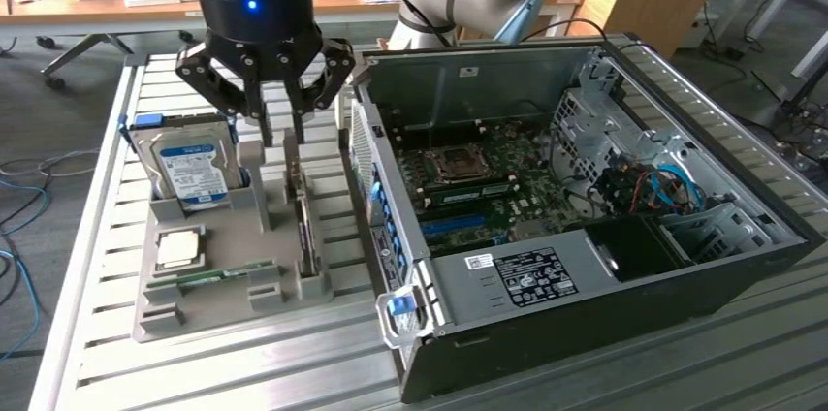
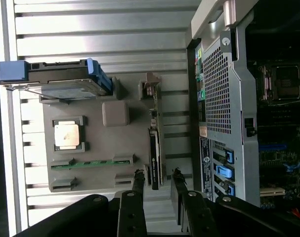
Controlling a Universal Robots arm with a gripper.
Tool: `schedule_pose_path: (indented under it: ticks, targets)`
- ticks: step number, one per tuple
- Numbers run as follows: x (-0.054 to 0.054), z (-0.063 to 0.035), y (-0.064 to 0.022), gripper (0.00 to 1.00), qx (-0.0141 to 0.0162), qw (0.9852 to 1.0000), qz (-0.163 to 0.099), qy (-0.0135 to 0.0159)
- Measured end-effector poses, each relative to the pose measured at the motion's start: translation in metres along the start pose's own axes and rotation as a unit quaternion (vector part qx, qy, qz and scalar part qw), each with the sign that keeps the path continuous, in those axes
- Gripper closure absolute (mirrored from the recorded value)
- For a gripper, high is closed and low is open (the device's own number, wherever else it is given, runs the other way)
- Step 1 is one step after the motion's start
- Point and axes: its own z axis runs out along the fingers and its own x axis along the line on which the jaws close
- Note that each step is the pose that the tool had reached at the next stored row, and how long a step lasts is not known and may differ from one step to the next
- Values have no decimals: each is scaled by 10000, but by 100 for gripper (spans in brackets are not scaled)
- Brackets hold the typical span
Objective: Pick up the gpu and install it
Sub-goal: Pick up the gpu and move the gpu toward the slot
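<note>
The gpu [image 1: 305, 222] stands on edge in a slot of the grey holder [image 1: 239, 309], a thin dark card with its silver bracket [image 2: 150, 88] at one end. My gripper [image 1: 282, 132] hangs just above the card's far end, open. In the wrist view the gpu [image 2: 155, 148] runs toward the gripper [image 2: 156, 183], and its near end lies in the gap between the two fingers [image 2: 138, 183] without touching them. To the exterior view's right of the holder lies the open computer case [image 1: 724, 227], its motherboard [image 1: 498, 183] exposed.
The grey holder [image 2: 117, 143] also carries a silver hard drive [image 1: 192, 171] with a blue-white label standing upright, a CPU [image 1: 178, 248] lying flat and a green RAM stick [image 1: 207, 277]. The case wall [image 2: 224, 98] stands close beside the card. Everything rests on a slatted metal table [image 1: 194, 372].
</note>
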Motion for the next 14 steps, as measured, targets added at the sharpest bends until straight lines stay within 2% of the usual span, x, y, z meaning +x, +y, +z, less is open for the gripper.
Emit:
schedule_pose_path:
  ticks: [3, 10, 14]
  targets:
    - [0, 6, 0, 64, -1, 10000, 0, 0]
    - [3, 110, -8, 64, 0, 10000, 0, 0]
    - [3, 117, -8, 64, 0, 10000, 0, 0]
